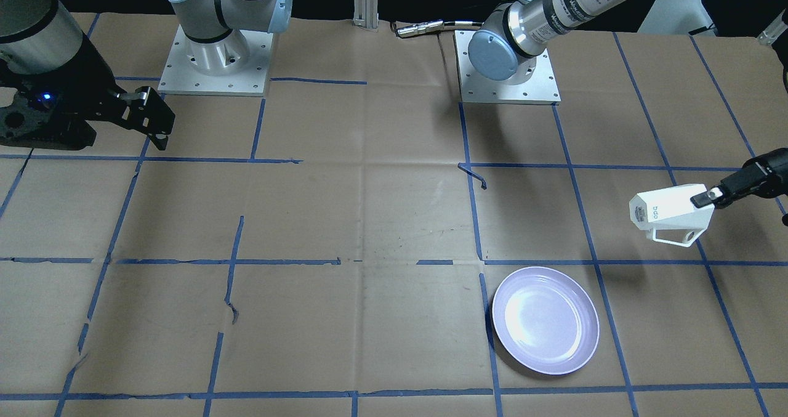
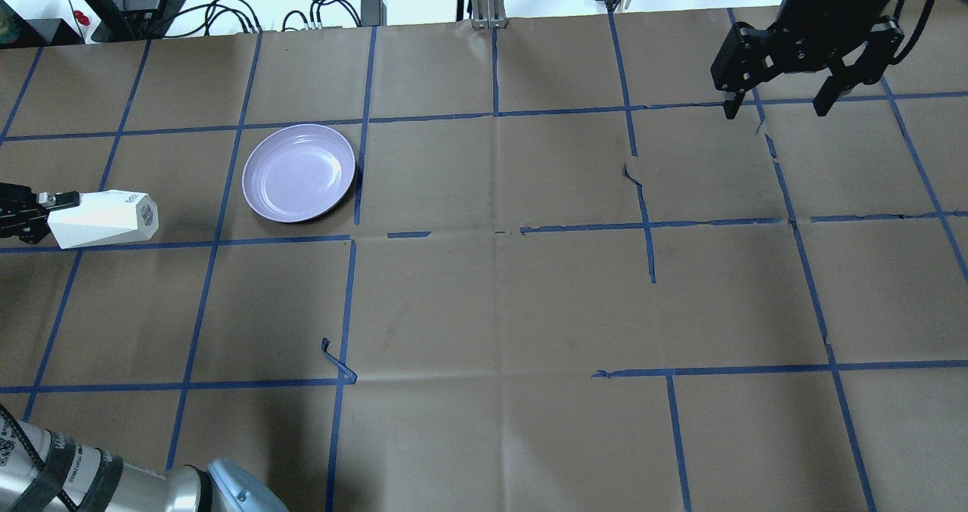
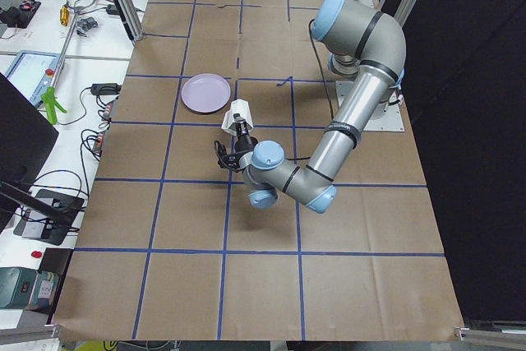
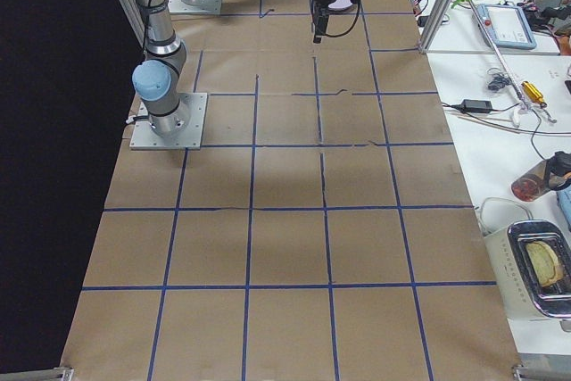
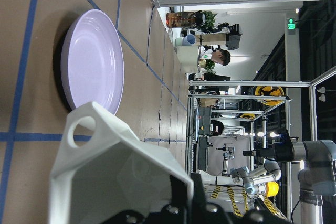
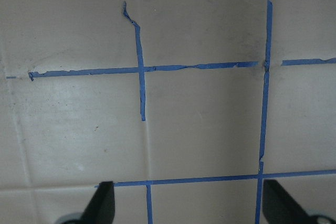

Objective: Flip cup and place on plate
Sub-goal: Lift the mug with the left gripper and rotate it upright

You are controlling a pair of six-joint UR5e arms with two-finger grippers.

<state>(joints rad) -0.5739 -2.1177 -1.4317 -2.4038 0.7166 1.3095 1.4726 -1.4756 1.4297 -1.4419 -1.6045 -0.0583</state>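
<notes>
**Mia:** Where is the cup (image 1: 668, 210)?

**Ben:** It is up in the air, at the robot's left end of the table (image 1: 369, 220). The left claw (image 1: 702, 198) is clenched on its rim.

**Mia:** Is the cup standing up?

**Ben:** No, it lies on its side. Its bottom, with the small teal letters, points toward the middle of the table. Its open top points back at the claw. From the front, the handle (image 1: 674, 237) hangs down under it.

**Mia:** Does it touch the table?

**Ben:** No. You can see its shadow on the brown paper below.

**Mia:** And the plate (image 1: 545, 320)?

**Ben:** It lies flat on the table, near the cup but apart from it. It is pale purple and shiny. A line of blue tape (image 1: 486, 318) runs along its edge. In the left wrist view, the plate is just past the cup.

**Mia:** Is the cup over the plate?

**Ben:** No, it is off to one side.

**Mia:** What about the right claw (image 2: 775, 110)?

**Ben:** It hangs over the robot's right end, well apart from the cup and plate. It is released, and its fingers (image 6: 102, 205) are spread wide with only paper and tape lines under them.
</notes>
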